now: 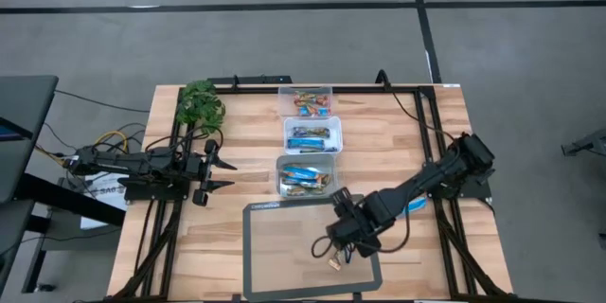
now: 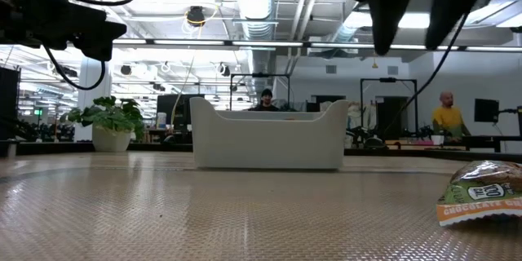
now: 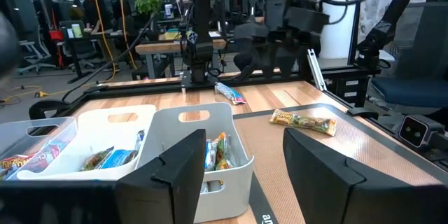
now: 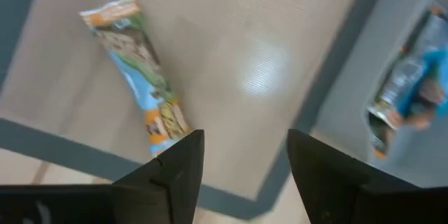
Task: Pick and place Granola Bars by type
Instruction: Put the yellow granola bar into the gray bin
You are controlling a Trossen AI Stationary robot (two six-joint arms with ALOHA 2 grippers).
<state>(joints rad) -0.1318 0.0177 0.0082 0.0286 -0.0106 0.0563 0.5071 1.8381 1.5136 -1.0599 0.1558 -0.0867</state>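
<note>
The right end effector (image 1: pixel 343 246), fingers spread wide and empty, is being poised over the thin orange-and-green wrapped granola bar (image 1: pixel 336 263) lying on the grey mat, lower centre of the high view. A descent and closure are being called for next, probably.

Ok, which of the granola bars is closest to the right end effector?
The orange-and-green wrapped bar lying alone on the mat, just below the open right end effector. Another bar lies on the wood; the rest sit in the bins.
</note>
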